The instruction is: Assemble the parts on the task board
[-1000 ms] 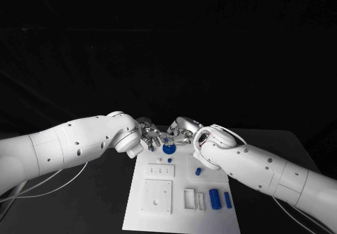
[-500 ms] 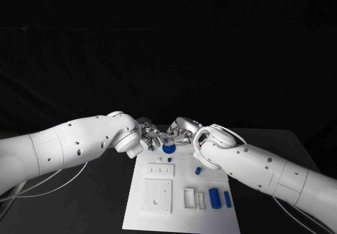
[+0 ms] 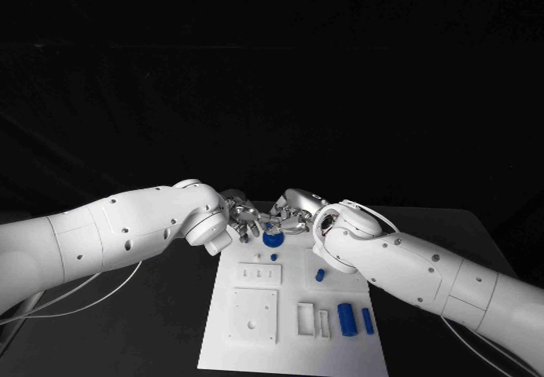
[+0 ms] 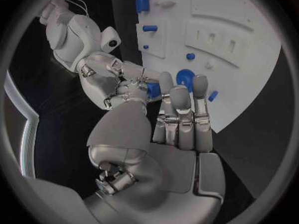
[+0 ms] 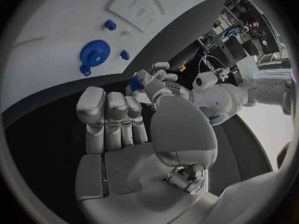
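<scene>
Where the two arms meet over the far end of the task board (image 3: 289,330), the left hand (image 3: 240,216) and the right hand (image 3: 290,214) face each other, fingertips nearly touching. Between them sits a small blue part (image 3: 270,226), above the board's far edge. From the right wrist view, that blue part (image 5: 136,82) is pinched in the right hand's fingertips, close by the left hand's. From the left wrist view, the left hand (image 4: 165,129) has its long fingers side by side, and the small blue part (image 4: 153,89) lies between its tips and the right hand's fingertips (image 4: 131,87); whether the left hand also touches it I cannot tell.

Just near of the hands, a blue gear (image 3: 273,240) lies flat on the board's far end. Nearer still, a small blue peg (image 3: 320,276) stands at the middle, and two blue cylinders (image 3: 347,320) lie at the near right.
</scene>
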`<state>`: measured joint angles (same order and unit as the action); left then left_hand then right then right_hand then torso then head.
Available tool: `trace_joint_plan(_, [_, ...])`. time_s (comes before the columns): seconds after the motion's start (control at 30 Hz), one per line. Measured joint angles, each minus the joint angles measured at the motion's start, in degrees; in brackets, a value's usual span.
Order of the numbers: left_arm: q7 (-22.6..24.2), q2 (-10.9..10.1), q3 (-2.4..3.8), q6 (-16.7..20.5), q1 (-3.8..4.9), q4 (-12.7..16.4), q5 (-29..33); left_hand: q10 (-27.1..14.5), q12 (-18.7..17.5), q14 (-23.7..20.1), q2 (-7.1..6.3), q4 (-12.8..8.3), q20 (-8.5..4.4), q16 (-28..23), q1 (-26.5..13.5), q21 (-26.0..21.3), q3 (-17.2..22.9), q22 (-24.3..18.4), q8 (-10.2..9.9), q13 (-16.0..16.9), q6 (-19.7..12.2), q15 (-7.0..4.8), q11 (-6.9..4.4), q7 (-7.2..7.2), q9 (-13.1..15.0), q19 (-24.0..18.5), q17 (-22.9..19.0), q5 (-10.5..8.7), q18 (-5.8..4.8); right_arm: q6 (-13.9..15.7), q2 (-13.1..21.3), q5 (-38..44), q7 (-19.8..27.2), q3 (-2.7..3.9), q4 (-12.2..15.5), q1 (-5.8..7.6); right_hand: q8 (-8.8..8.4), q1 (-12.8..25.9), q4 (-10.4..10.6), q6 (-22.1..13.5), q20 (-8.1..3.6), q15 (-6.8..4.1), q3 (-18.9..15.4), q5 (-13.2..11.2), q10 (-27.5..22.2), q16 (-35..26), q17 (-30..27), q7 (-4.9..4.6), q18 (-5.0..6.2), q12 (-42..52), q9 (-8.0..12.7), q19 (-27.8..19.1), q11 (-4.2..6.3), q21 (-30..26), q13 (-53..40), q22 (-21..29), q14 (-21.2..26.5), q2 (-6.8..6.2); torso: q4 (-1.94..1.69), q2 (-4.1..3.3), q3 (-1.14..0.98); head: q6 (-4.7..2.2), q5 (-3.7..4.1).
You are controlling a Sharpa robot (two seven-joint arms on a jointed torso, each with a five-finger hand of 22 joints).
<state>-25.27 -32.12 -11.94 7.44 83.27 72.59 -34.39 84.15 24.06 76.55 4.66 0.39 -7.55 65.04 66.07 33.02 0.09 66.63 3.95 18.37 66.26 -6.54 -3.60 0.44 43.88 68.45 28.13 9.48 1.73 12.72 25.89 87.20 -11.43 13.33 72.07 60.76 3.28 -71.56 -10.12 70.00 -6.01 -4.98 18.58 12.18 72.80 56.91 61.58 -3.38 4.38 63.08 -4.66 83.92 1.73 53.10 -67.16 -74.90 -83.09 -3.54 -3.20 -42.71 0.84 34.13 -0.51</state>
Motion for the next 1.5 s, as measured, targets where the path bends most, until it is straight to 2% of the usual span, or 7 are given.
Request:
trace_joint_plan(0.7, [0.1, -0.1, 0.04, -0.7, 0.0, 0.1, 0.1, -0.8, 0.3, 0.0, 0.42, -0.7, 0.29, 0.2, -0.1, -1.8, 0.4, 2.0, -0.1, -0.3, -0.9, 0.0, 0.35, 0.37, 0.0, 0.5, -0.2, 2.08, 0.0, 0.0, 0.0, 0.0, 0.0, -0.05, 0.0, -0.06, 0.2, -0.1, -0.1, 0.0, 0.0, 0.0, -0.1, 0.0, 0.0, 0.0, 0.0, 0.16, 0.0, 0.0, 0.0, 0.0, 0.0, 0.0, 0.0, 0.0, 0.0, 0.08, 0.0, 0.0, 0.01, 0.21, 0.09])
trace_joint_plan(0.83, [0.3, -0.2, 0.06, -0.9, 0.0, 0.3, 0.2, -1.3, -0.1, -0.2, 0.72, -0.7, 0.29, 0.4, 0.2, -2.2, 1.0, 2.5, -0.4, -0.6, -1.9, 0.2, 0.63, 0.93, 0.0, 0.5, -0.2, 6.19, 0.0, 0.0, 0.0, 0.0, 0.1, -0.07, 0.0, -0.1, 0.19, -0.2, -0.2, 0.0, 0.0, 0.0, -0.2, 0.0, 0.0, 0.0, 0.0, 0.15, 0.0, 0.0, 0.0, 0.0, 0.0, 0.0, 0.1, 0.0, 0.0, 0.15, 0.04, -0.01, 0.02, 0.24, 0.1])
trace_joint_plan(0.87, [0.4, -0.3, 0.09, -1.0, 0.01, 0.3, 0.3, -1.3, -0.1, -0.2, 1.21, -1.1, 0.38, 0.4, 0.5, -2.2, 1.8, 2.7, -0.2, -0.6, -1.8, 0.2, 0.63, 0.83, 1.9, 0.6, -0.2, 7.39, -0.01, 0.0, 0.0, 0.1, 0.0, -0.11, -0.1, -0.11, 0.18, -0.3, -0.2, 0.0, 0.0, 0.0, -0.2, 0.0, 0.0, 0.0, 0.0, 0.15, 0.0, 0.0, 0.0, 0.0, -0.01, 0.0, 0.1, 0.0, 0.0, 0.23, 0.04, -0.01, 0.02, 0.25, 0.09])
trace_joint_plan(0.9, [0.5, -0.3, 0.17, -1.1, 0.05, 0.4, 0.3, -1.3, -0.1, -0.2, 2.74, -4.4, 0.49, 0.4, 1.9, -2.2, 5.2, 2.9, -0.5, -0.6, -2.1, 0.2, 0.63, 1.04, 2.9, 0.7, -0.2, 8.37, 0.01, 0.0, 0.1, 0.1, 0.0, -0.17, -0.2, -0.17, 0.15, -0.3, -0.2, 0.0, 0.0, 0.0, -0.2, 0.0, 0.0, 0.0, 0.0, 0.15, 0.0, 0.0, 0.0, 0.0, -0.01, 0.0, 0.1, 0.0, 0.0, 0.26, 0.04, -0.01, 0.02, 0.25, 0.07])
trace_joint_plan(1.13, [0.8, -0.5, 0.12, -1.4, 0.05, 0.4, 0.8, -1.5, -0.3, -0.2, 3.41, -4.0, 0.49, 0.4, 0.6, -2.5, 5.6, 4.0, -0.4, -1.0, -2.4, 0.21, 0.84, 1.39, 3.1, 0.7, -0.2, 19.14, 0.01, 0.0, 0.1, 0.1, 0.0, -0.13, -0.2, -0.2, 0.06, -0.3, -0.2, -0.1, 0.0, 0.0, -0.2, 0.0, 0.0, 0.0, 0.0, 0.23, 0.0, 0.0, 0.0, 0.0, -0.01, 0.0, 0.1, 0.0, 0.0, 0.26, 0.0, -0.01, 0.01, 0.37, 0.08])
trace_joint_plan(1.2, [0.9, -0.5, 0.1, -1.4, 0.04, 0.4, 0.8, -1.5, -0.3, -0.2, 3.38, -3.9, 0.49, 0.4, -0.9, -2.9, 5.7, 4.6, -0.2, -1.2, -2.5, 0.21, 0.84, 1.45, 4.9, 0.7, -0.2, 20.27, 0.01, 0.0, 0.1, 0.1, 0.0, -0.11, -0.2, -0.19, -0.04, -0.3, -0.2, -0.1, 0.0, 0.0, -0.2, 0.0, 0.0, 0.0, 0.0, 0.23, 0.0, 0.0, 0.0, 0.0, -0.01, 0.0, 0.1, 0.0, 0.0, 0.26, -0.01, -0.01, 0.01, 0.37, 0.1])
trace_joint_plan(1.5, [1.0, -0.6, 0.09, -1.5, 0.03, 0.4, 1.0, -1.5, -0.3, -0.2, 3.2, -4.0, 0.29, 0.4, -1.7, -3.1, 6.2, 5.2, -0.1, -1.3, -2.6, 0.21, 0.84, 1.54, 7.2, 0.9, -0.2, 20.31, 0.01, 0.0, 0.1, 0.1, 0.1, -0.1, -0.2, -0.18, 0.21, -0.3, -0.2, -0.2, 0.0, 0.0, -0.2, 0.0, 0.0, 0.0, 0.0, 0.15, 0.0, 0.0, 0.0, 0.0, -0.01, 0.0, 0.0, 0.0, 0.0, 0.26, -0.03, 0.0, -0.01, 0.47, 0.15])
